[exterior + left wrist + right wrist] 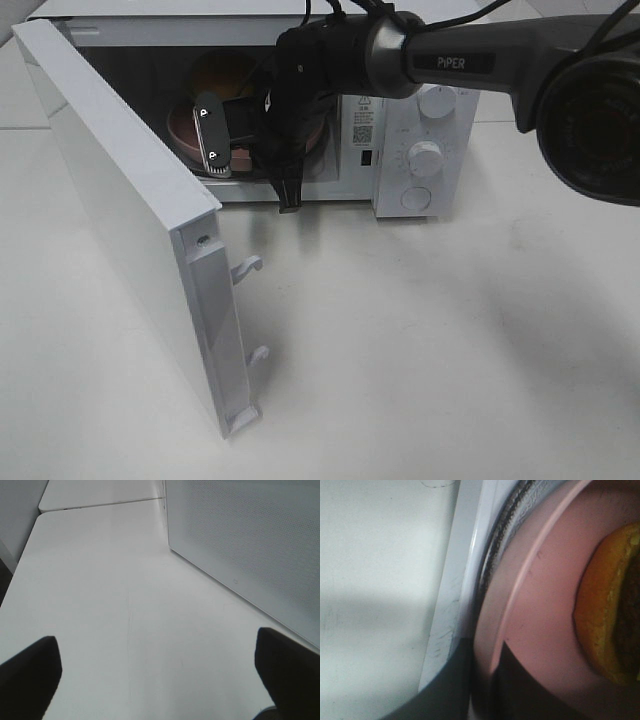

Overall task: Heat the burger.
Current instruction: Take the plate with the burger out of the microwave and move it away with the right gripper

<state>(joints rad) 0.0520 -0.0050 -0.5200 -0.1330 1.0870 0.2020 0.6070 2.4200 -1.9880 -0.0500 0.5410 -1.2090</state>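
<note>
Surface point(450, 350): white, carries all.
Microwave point(420, 130): door point(130, 220) swung wide for loading.
Pink plate point(540, 605): inside the cavity, rim pinched by the right tool point(215, 135).
Burger point(610, 605): on the plate, in the microwave.
Left tool point(160, 675): spread open, idle, holding nothing.

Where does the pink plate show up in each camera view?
Exterior high: the pink plate sits inside the open microwave, upper middle, mostly hidden behind the right gripper.
Left wrist: not in it; only the table and a white perforated panel.
Right wrist: the plate fills the picture's right half, rim between the fingers.
Shared landmark: the burger on the plate, also seen from the exterior high view.
</note>
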